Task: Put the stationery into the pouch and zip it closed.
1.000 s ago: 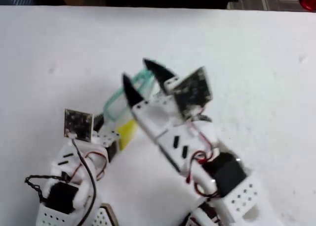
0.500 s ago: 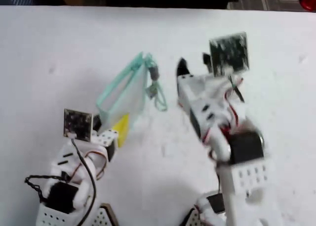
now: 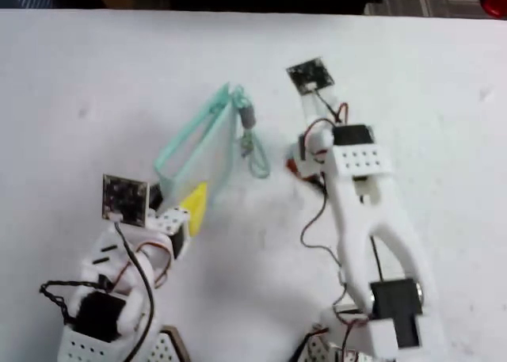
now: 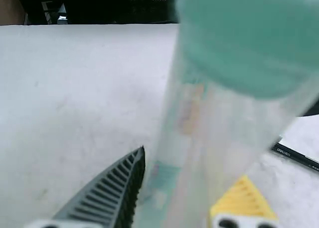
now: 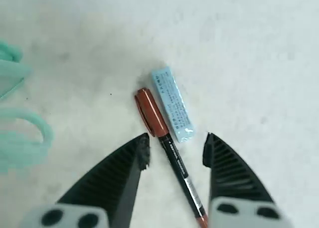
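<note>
Right end effector (image 5: 176, 140) hangs wide open above pen (image 5: 172, 158).

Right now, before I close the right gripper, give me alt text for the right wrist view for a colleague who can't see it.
The right gripper, fingers open, hangs over a red-capped pen lying on the white table, the pen running between the fingers. A pale blue eraser lies beside the pen's cap, and a teal cord loop lies farther off.

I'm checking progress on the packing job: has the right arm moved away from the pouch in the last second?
Yes. The right arm swung rightward, off the pouch that the left pincer holds; its pincer is open above a pen.
</note>
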Robot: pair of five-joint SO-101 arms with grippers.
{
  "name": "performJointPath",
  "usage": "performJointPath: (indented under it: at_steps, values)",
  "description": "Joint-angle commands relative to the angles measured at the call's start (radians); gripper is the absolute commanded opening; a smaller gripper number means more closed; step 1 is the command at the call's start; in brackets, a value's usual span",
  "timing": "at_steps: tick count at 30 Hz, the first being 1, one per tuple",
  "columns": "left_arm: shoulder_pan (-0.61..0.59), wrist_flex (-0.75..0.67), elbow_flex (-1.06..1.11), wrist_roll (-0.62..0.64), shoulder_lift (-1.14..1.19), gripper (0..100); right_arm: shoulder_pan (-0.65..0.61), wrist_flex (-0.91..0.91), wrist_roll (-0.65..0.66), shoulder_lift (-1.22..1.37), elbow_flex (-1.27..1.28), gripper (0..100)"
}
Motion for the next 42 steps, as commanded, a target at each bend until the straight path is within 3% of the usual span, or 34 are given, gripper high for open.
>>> performJointPath:
  at_steps: [1,14,20,42]
  values:
    - [0.002,-0.032,-0.008,0.005,-0.008,21,-0.008,-0.087,0.02,0.056,-0.038,15.9]
    - [0.005,-0.032,-0.008,0.005,-0.008,21,0.01,-0.283,0.02,0.272,-0.044,15.4]
    - [0.008,-0.032,-0.008,0.005,-0.008,21,0.053,-0.38,0.02,0.346,-0.044,1.5]
    - [0.01,-0.029,-0.009,0.005,-0.008,20,0.114,-0.384,0.011,0.351,-0.041,1.6]
